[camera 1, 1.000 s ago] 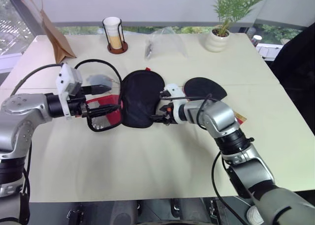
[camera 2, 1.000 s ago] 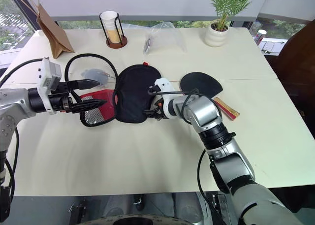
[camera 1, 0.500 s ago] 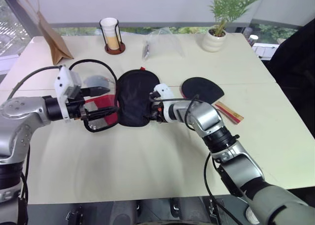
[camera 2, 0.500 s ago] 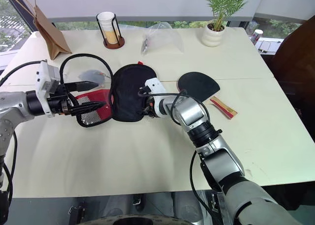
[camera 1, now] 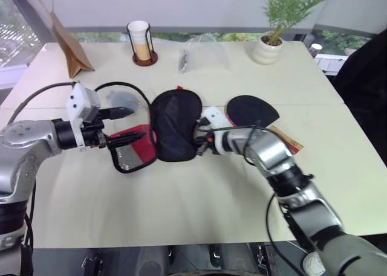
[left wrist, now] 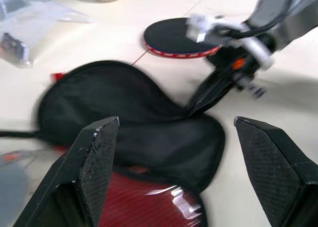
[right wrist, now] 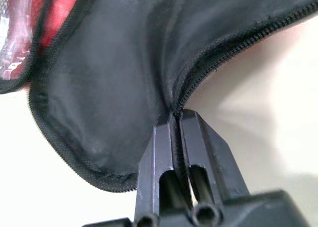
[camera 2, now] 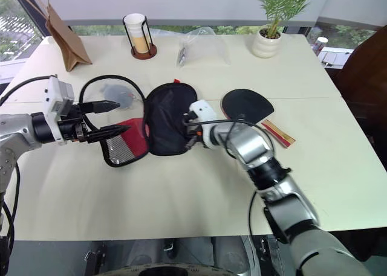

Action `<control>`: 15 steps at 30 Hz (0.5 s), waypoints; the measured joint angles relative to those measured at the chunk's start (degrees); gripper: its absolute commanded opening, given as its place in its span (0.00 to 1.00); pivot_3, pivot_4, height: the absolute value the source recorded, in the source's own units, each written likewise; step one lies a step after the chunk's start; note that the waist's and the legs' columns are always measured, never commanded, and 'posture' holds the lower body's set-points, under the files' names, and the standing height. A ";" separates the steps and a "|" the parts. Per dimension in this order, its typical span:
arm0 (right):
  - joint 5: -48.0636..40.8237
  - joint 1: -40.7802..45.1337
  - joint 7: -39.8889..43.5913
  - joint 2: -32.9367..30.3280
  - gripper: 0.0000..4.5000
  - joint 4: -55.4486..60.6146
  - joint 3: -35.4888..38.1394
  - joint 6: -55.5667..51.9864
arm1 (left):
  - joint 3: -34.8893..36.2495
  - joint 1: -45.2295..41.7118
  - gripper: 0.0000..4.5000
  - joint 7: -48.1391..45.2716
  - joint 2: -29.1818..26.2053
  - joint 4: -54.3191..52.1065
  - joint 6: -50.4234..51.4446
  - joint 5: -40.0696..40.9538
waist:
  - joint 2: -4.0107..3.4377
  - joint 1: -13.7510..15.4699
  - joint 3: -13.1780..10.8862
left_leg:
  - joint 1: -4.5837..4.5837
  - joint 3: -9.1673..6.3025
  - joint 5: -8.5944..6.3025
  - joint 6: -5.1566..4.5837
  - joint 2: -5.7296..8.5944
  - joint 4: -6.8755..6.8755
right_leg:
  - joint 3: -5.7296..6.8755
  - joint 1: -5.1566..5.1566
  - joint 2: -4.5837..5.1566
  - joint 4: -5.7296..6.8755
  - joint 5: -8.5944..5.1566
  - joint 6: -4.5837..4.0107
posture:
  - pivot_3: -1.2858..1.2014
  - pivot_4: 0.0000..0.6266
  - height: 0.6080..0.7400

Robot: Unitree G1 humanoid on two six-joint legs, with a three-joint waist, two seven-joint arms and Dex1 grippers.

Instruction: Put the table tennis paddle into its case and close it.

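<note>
**A:** Where does the right gripper [right wrist: 175,118] stand now?

**B:** At the near right edge of the case [camera 2: 166,116], its two fingers pressed together on the zipper seam. A second ago they were spread beside that edge; now they pinch the fabric.

**A:** Has the case shifted?

**B:** Its black flap lies open at the table's [camera 2: 181,185] middle, and the red mesh-pocket panel [camera 2: 124,144] to its left now sits skewed, nearer the front edge than before.

**A:** And the left gripper [camera 2: 115,118]?

**B:** It holds where it was, jaws spread wide, one finger above and one over the red panel, gripping nothing.

**A:** The paddle [camera 2: 246,103]?

**B:** Flat on the table just right of the case, black face up, outside it, unmoved.
</note>
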State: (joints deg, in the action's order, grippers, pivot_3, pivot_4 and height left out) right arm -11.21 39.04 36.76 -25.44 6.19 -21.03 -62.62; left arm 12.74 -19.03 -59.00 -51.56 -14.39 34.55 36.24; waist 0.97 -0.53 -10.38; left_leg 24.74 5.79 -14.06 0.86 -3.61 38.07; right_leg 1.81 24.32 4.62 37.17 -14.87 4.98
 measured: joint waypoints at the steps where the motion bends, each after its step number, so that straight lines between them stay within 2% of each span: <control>1: -0.36 -1.10 0.49 -2.01 0.01 2.27 0.26 -0.92 | -0.24 -0.32 0.86 -0.04 0.05 0.13 -0.09 -0.09 | 0.00 0.00 0.00 | 0.00 0.00 0.00 0.00 0.00 0.00 | 0.00 0.01 0.00 -0.01 -0.02 -0.03 | 0.52 0.24 0.96; 5: -1.47 -4.61 2.27 -8.43 0.01 8.14 1.71 -2.99 | -1.00 -2.28 0.86 -0.46 0.33 1.06 -0.41 -0.72 | 0.00 -0.19 0.00 | 0.00 0.01 0.00 0.00 0.00 0.00 | 0.00 0.02 -0.03 -0.01 -0.02 -0.04 | 0.52 0.24 0.96; 9: -2.60 -7.01 3.69 -12.03 0.01 11.10 2.93 -3.23 | -2.50 -3.62 0.86 -1.06 0.59 2.34 -1.15 -1.01 | 0.01 -0.36 -0.01 | 0.00 0.00 0.00 0.00 -0.02 -0.02 | -0.01 0.05 -0.09 0.00 -0.01 -0.02 | 0.52 0.24 0.96; 15: -4.90 -11.12 9.19 -18.99 0.01 15.05 3.60 -0.04 | -3.13 -4.40 0.86 -2.18 1.10 3.76 -1.83 -1.96 | 0.06 -0.15 -0.03 | 0.00 0.01 0.00 0.00 -0.02 -0.03 | -0.01 0.04 -0.07 -0.05 -0.02 -0.02 | 0.52 0.24 0.96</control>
State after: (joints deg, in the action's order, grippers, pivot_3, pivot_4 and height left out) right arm -16.11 27.93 45.94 -44.42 21.25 -17.43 -62.66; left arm 9.61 -23.43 -61.18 -50.45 -10.63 32.71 34.27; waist 1.03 -0.69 -10.41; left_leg 24.74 5.80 -14.07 0.86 -3.63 38.04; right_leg 1.80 24.36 4.55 37.13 -14.89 4.97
